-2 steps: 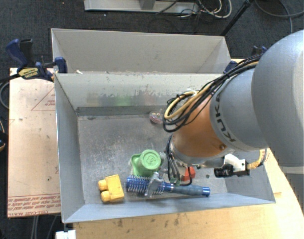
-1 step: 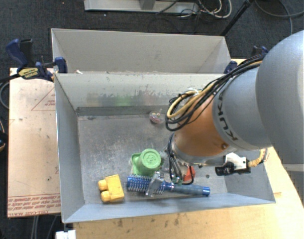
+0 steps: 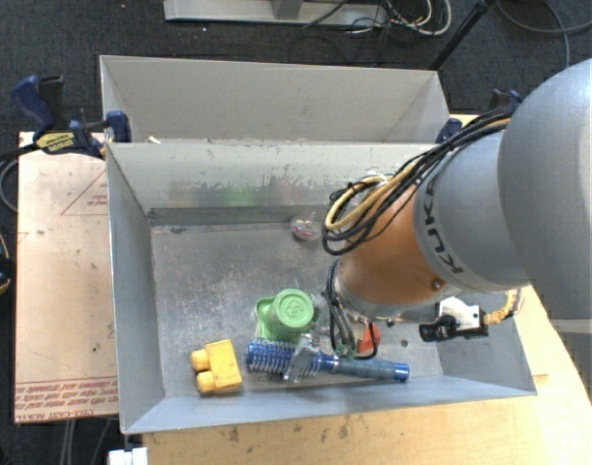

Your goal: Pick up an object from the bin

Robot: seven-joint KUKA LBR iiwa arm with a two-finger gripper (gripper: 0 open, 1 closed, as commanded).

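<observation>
My gripper (image 3: 340, 338) is low in the bin's front middle, mostly hidden under the arm's orange cover. Just to its left stands a green plastic piece with a round cap (image 3: 289, 313), close beside it. Directly in front of the gripper, along the bin's front wall, lies a blue brush (image 3: 320, 364), its bristle head to the left and its handle running right. A small red and dark bit (image 3: 369, 337) shows right beside the gripper; what it is I cannot tell.
A yellow two-stud block (image 3: 216, 367) lies at the front left, left of the brush. A small round silvery thing (image 3: 303, 228) rests near the back wall. The arm and its cables cover the bin's right half.
</observation>
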